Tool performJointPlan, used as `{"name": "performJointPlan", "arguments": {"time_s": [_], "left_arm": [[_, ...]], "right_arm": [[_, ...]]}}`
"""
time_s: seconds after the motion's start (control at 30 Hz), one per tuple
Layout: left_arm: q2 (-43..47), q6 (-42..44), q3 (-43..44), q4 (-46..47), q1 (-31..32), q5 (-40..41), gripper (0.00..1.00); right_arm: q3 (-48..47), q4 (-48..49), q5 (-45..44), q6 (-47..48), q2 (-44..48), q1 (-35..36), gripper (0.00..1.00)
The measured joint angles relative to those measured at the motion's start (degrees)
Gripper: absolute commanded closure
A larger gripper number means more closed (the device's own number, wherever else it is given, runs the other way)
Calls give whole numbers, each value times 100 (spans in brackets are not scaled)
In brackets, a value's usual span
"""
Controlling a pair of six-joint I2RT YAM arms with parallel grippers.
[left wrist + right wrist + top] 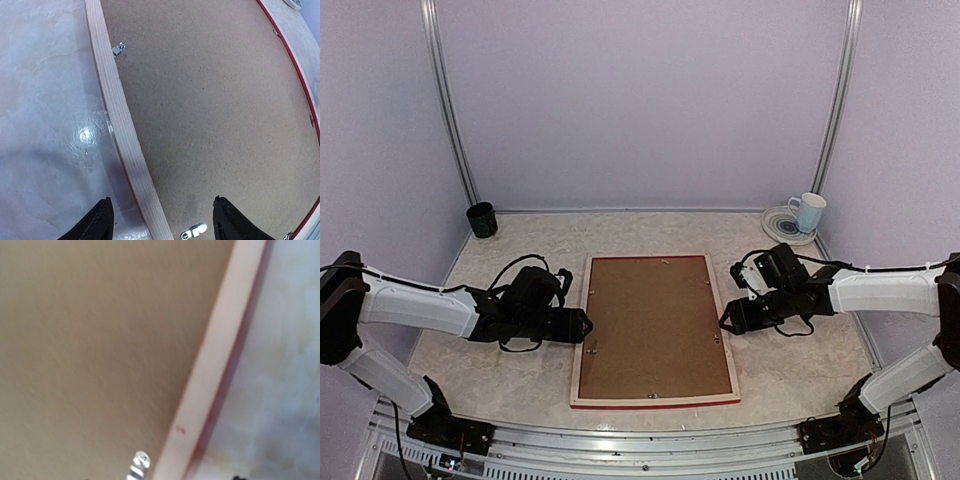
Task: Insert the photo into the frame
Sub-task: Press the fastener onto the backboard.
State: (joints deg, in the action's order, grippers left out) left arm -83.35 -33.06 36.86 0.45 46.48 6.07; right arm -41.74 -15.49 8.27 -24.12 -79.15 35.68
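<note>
The frame [654,401] lies face down in the middle of the table, its pale wood back up and its red edge showing. The brown backing board [655,325] fills it. The photo is not in view. My left gripper [586,327] is open at the frame's left side. In the left wrist view it [163,200] straddles the wood rim [117,107], with a small metal clip [194,231] between the fingers. My right gripper [727,322] is at the frame's right side. The blurred right wrist view shows the rim [210,375] and a clip [136,467]; the fingers stay apart, almost out of view.
A dark green cup [481,219] stands at the back left corner. A white mug [808,211] sits on a plate [780,226] at the back right. Pale walls enclose the table on three sides.
</note>
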Motion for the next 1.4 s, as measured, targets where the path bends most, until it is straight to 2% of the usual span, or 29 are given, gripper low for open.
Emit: {"name": "performJointPlan", "arguments": {"time_s": [0.23,0.6,1.07,1.4], "left_arm": [[249,-120,-341,-354,275,-22,36],[527,-61,-422,-660,382,-28,37],[-33,44,-116,-841,549,-94,39],[-221,101,-70,-857,570,-90,40]], "right_arm": [[393,-7,-11,-90,-17,20,39],[433,219,-9,-81,-413,22,41],[310,535,7,9,-767,26,50],[289,640,9,68,-835,26,50]]}}
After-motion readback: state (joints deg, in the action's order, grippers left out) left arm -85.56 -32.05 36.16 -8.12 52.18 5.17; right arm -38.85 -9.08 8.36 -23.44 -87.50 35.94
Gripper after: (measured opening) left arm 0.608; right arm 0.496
